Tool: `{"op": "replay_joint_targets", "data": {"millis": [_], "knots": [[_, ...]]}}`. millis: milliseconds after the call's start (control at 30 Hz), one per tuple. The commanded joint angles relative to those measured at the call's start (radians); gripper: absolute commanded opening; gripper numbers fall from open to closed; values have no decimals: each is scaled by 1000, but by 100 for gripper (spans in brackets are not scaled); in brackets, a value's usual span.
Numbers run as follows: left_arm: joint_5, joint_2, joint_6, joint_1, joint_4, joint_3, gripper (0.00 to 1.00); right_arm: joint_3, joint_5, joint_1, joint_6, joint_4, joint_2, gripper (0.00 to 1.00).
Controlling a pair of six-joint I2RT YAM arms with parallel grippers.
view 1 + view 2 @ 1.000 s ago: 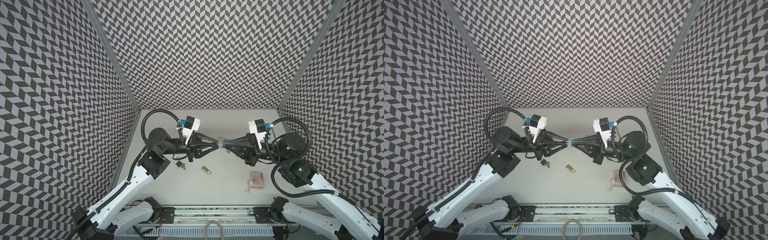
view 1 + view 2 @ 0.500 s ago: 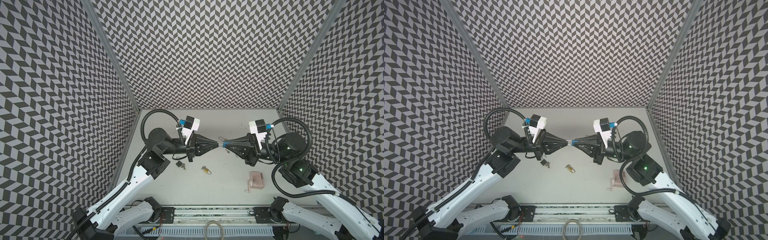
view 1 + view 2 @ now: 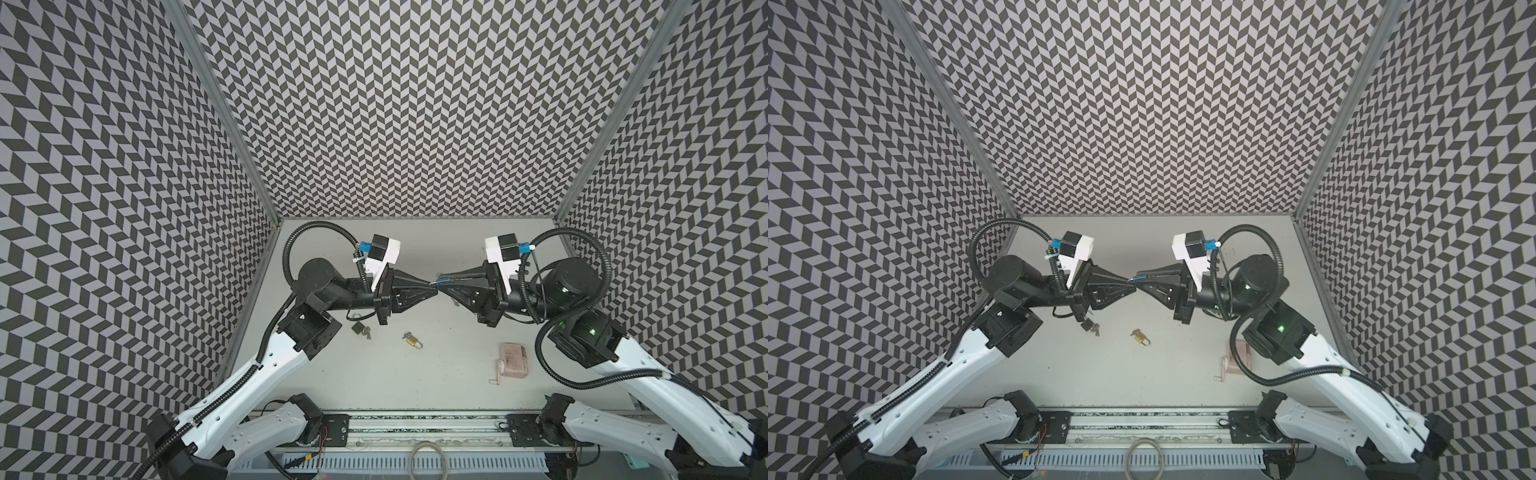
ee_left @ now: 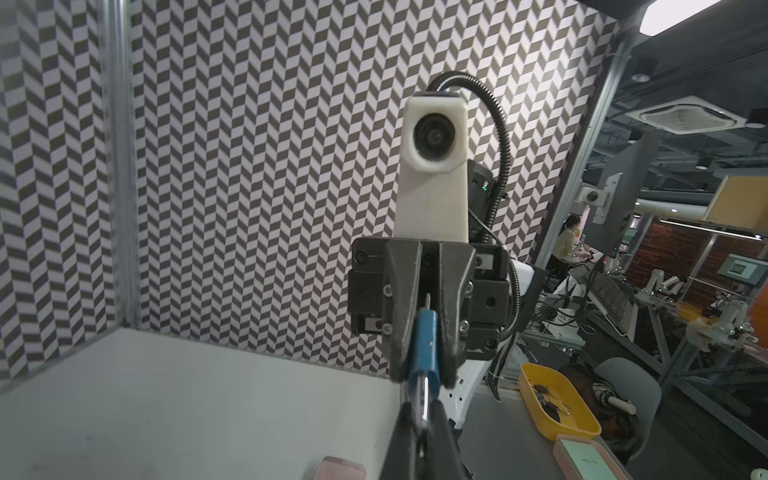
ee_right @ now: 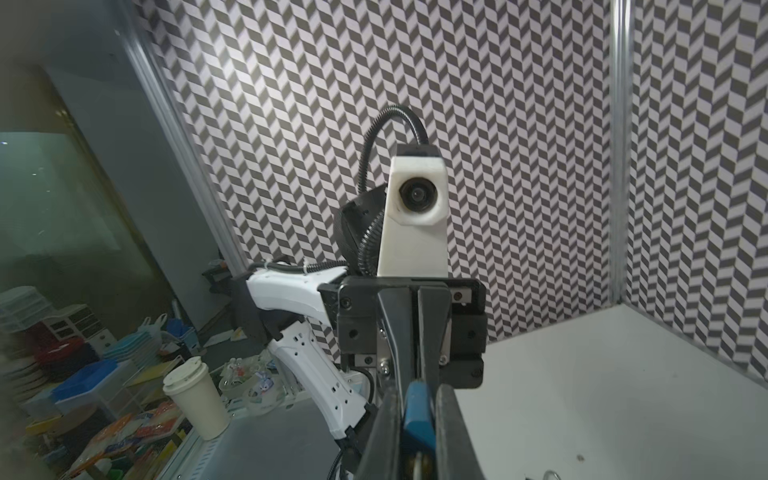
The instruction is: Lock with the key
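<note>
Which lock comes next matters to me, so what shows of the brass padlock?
The brass padlock is small: a yellow metal body, a thin shackle loop at one end and a small greyish piece, perhaps a key, at the other. It lies flat on the grey table, touching nothing else. Locked or not: too small to tell.

The blue padlock loses its bright shackle between the fingers of the left gripper (image 4: 420, 415), and those fingers run off the picture's edge. In both top views the blue padlock is a mere sliver. The small dark padlock (image 3: 1087, 325) sits half tucked under that arm. On the brass padlock (image 3: 413, 340) the shackle is too tiny to judge. The left wrist view catches only a corner of the pink rectangular box (image 4: 340, 468).
</note>
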Motion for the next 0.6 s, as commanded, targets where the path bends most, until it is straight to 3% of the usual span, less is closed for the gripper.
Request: {"op": "replay_joint_targets", "data": {"millis": [0,400,433,533,567], "knots": [[29,-53,-2,44,-21,25,0,-4,-12,-25,-4,-36,-59,0],[52,-84,-3,56,-30,36,0,-28,-39,-28,19,8,-88,0],[54,-83,-5,55,-29,37,0,-28,-46,-29,24,11,-87,5],[55,-84,-10,55,-24,32,0,-25,-44,-28,27,15,-88,52],[52,-85,-6,56,-29,32,0,-23,-34,-28,25,13,-93,60]]}}
